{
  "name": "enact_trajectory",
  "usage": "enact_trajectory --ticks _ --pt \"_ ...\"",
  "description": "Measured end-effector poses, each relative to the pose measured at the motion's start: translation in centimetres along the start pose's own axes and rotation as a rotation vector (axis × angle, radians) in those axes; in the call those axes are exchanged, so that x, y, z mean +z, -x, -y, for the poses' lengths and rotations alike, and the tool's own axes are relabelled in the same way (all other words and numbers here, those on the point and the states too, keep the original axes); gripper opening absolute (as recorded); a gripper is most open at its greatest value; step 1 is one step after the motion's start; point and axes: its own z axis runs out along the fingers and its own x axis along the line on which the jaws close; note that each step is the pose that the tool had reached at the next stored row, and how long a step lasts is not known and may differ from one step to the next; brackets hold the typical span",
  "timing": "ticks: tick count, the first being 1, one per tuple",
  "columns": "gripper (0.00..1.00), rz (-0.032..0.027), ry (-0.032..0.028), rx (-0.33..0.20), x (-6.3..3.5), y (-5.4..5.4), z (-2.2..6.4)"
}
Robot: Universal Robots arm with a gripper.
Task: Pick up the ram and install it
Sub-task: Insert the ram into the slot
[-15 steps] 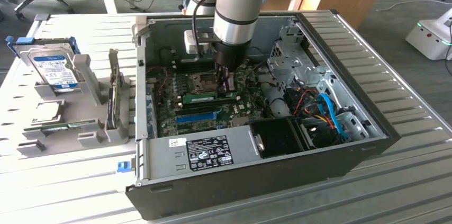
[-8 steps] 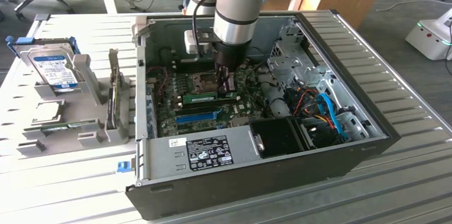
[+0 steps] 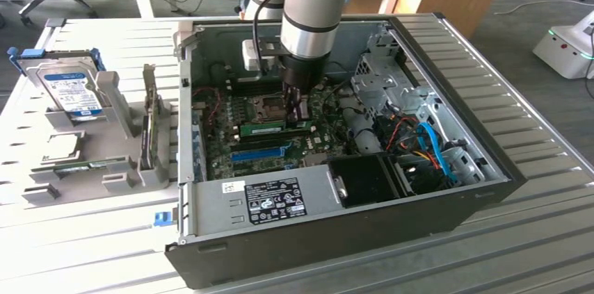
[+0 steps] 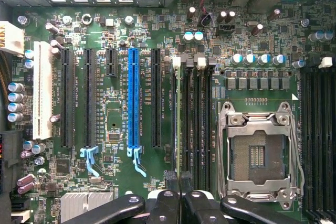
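Observation:
The ram (image 3: 269,128) is a thin green stick standing on edge along the memory slots of the motherboard inside the open computer case (image 3: 278,200). My gripper (image 3: 299,121) reaches straight down from the arm to the stick's end nearer the exterior view's right. From the wrist, the ram (image 4: 178,124) shows edge-on as a narrow green line beside the black memory slots (image 4: 202,124), running in between my fingertips. The gripper (image 4: 179,182) is shut on that thin edge.
A bright-blue card slot (image 4: 133,98) and black card slots lie beside the memory slots, and the bare processor socket (image 4: 257,153) lies on the other side. Cables and a drive cage (image 3: 418,141) crowd the case toward the exterior view's right. Outside the case, a grey rack holds a hard drive (image 3: 69,92) and an upright card (image 3: 150,120).

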Motion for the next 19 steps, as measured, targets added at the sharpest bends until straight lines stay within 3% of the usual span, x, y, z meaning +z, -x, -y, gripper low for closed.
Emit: enact_trajectory --ticks 19 --pt "0.12 -0.0001 0.0000 -0.005 0.00 0.00 -0.02"
